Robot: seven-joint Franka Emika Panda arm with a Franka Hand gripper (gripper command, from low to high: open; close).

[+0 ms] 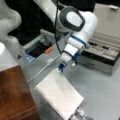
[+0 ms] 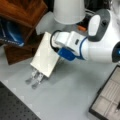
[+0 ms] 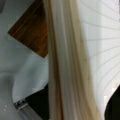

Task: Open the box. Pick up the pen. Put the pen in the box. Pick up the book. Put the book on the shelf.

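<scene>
The white spiral-bound book (image 1: 58, 96) leans tilted on a metal stand (image 1: 79, 114); in both front views it is still on the stand (image 2: 35, 77). My gripper (image 1: 62, 67) is at the book's upper edge and is still open. The wrist view is filled by the book's page edge (image 3: 67, 62), with the shelf's brown wood (image 3: 32, 30) behind. The reddish-brown shelf (image 1: 15, 95) lies at a front view's bottom left. The box (image 1: 102, 58) stands open at the right, and a slim dark shape that looks like the pen (image 1: 99, 45) lies in its pale tray.
A grey open bin (image 1: 37, 48) with an orange item (image 1: 48, 50) sits behind the book, and a white cable (image 1: 41, 70) runs over the table. A black perforated mat (image 2: 12, 107) covers a front view's bottom left. The box tray (image 2: 107, 97) is at the bottom right.
</scene>
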